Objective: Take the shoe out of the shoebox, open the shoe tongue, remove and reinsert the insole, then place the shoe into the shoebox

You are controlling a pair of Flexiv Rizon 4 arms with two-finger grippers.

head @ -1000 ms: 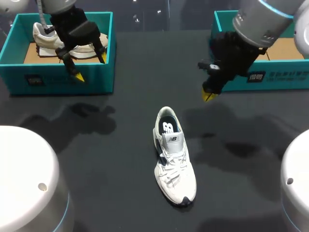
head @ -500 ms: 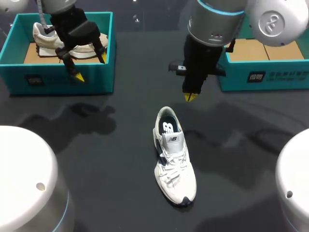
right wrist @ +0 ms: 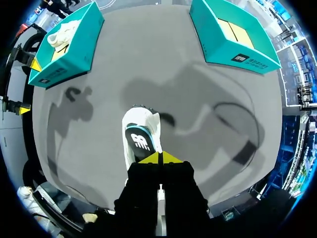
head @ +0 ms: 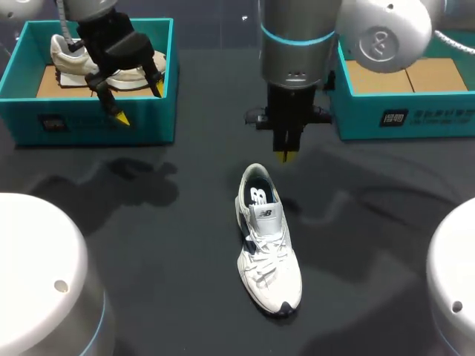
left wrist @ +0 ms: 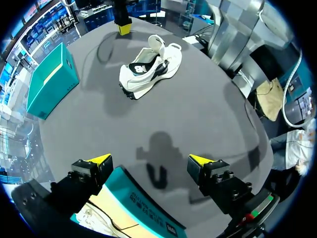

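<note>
Shoebox (head: 430, 122) at the far right of the table (head: 185, 193): open, bare cardboard floor. Left shoebox (head: 148, 122) holds a second shoe (head: 67, 52). Shoe (head: 266, 245) is out and sits mid-table on its sole, heel toward the boxes. Its tongue (head: 266, 215) is pulled up and open and its insole (head: 258, 194) is in.

Right gripper (head: 283, 154) hangs just beyond the heel, jaws together, nothing between them. Left gripper (head: 139, 102) is well apart from the shoe, over the left box's front wall, jaws wide apart, empty.

Risks, my read:
- Nothing braces the shoe, so a closed-jaw poke at the collar likely skids or tips it on the smooth top.
- Jaws must part before any tongue pinch, or it just shoves.
- The laced tongue may spring back over the insole.
</note>
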